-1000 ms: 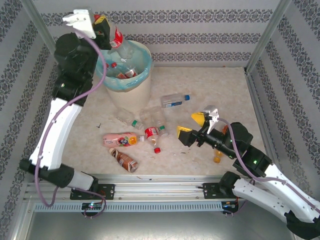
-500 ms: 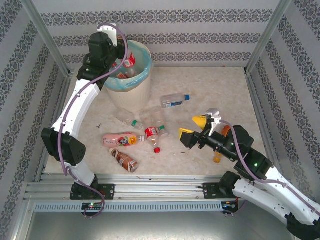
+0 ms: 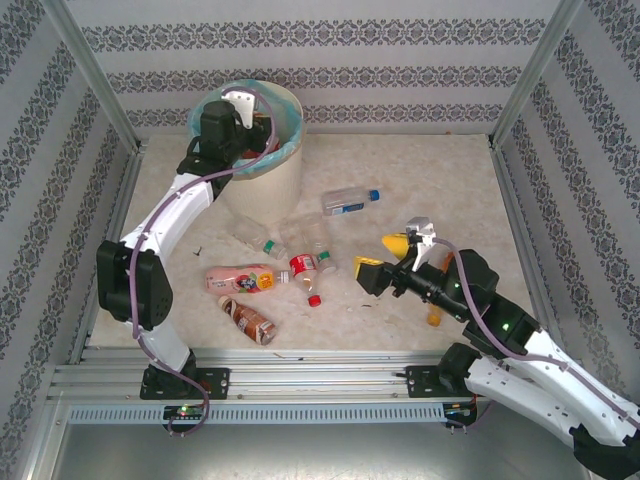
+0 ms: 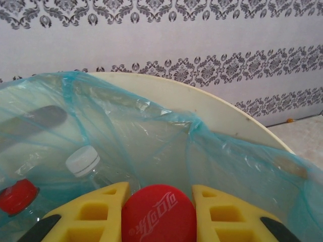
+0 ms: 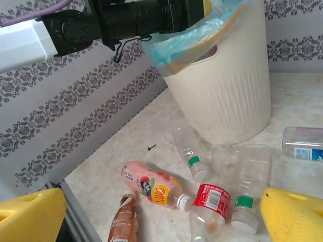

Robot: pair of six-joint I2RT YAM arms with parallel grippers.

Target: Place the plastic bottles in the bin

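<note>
A red-capped bottle (image 4: 158, 218) is pinched between the yellow fingers (image 4: 91, 214) of the left gripper (image 4: 159, 194), at the mouth of the bin (image 4: 217, 108). It seems to sit just inside the rim, though its body is hidden. A white-capped bottle (image 4: 83, 162) lies deeper in the bin. In front of the bin lie blue-capped (image 3: 350, 201), red-labelled (image 3: 303, 267), pink (image 3: 240, 278) and brown (image 3: 250, 320) bottles. Farther from the bin, the right gripper (image 3: 384, 254) hovers with its fingers spread wide and nothing between them.

Pale marbled tabletop (image 3: 430, 180), white walls (image 3: 400, 60) with grey damask bands, aluminium frame posts (image 3: 532, 75), even light
</note>
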